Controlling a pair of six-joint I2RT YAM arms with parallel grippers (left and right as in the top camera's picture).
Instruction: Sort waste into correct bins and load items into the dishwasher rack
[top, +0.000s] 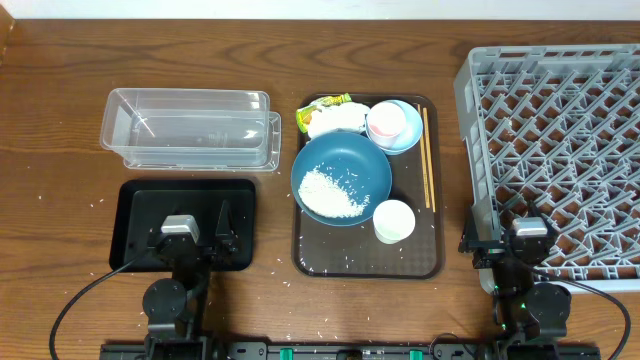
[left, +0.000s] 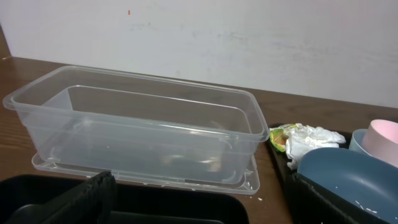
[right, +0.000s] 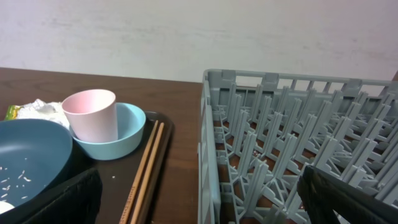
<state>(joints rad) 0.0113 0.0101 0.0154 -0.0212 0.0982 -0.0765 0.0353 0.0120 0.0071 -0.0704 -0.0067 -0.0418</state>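
Note:
On the brown serving tray, rice (top: 333, 193) lies in the dark-blue bowl (top: 341, 160). Behind it sit the tissue with its wrapper (top: 333, 118) and a pink cup (top: 386, 122) standing in the light-blue bowl (top: 407, 135). A white cup (top: 394, 221) stands in front, with the chopsticks (top: 428, 158) along the tray's right side. The clear container (top: 190, 128) and black tray (top: 135, 215) are at the left, the grey rack (top: 560, 120) at the right. My left gripper (top: 196, 232) hangs open over the black tray. My right gripper (top: 512, 238) is open at the rack's near left corner. Both are empty.
The brown serving tray (top: 330, 260) lies mid-table between the two arms. Stray rice grains dot the wood around it and near the black tray. The rack (right: 292, 149) has upright pegs all over its lattice floor. A white wall runs behind the table.

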